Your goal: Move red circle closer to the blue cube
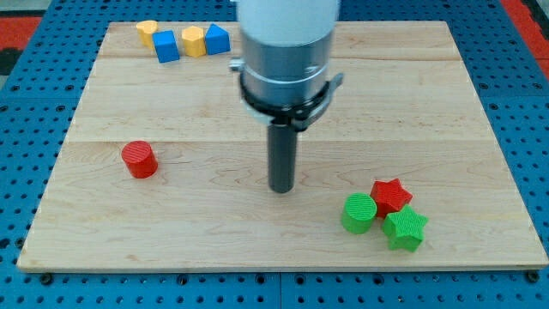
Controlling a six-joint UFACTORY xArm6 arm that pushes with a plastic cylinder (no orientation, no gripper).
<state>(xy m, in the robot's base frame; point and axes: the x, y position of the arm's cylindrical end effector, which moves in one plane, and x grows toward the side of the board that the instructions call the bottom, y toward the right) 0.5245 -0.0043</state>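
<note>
The red circle (139, 160) lies on the wooden board at the view's left, about halfway down. The blue cube (166, 46) sits near the view's top left, between two yellow blocks. My tip (281, 189) rests on the board near the middle, well to the right of the red circle and touching no block. The arm's white and grey body hangs above it.
A yellow block (147, 33), a yellow block (194, 40) and a blue block (217, 39) line up with the blue cube at the top. A red star (391, 195), a green circle (359, 213) and a green star (405, 228) cluster at the bottom right. The board's edge (274, 268) meets a blue perforated surface.
</note>
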